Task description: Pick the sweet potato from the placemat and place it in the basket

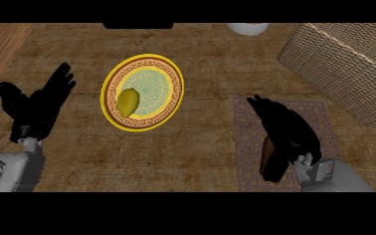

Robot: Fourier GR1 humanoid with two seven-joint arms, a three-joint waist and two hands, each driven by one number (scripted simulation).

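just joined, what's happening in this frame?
The right hand is low over the placemat, fingers open above a dark brownish thing, likely the sweet potato, which it mostly hides. The woven basket sits beyond it at the upper right, with nothing visibly placed in it yet. The left hand rests open at the left edge. A yellow-rimmed plate with a yellowish-green fruit on it sits untouched between them.

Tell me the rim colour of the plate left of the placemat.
Bright yellow rim on the plate, with a brown key-pattern band inside it and a pale green centre; the head view shows it.
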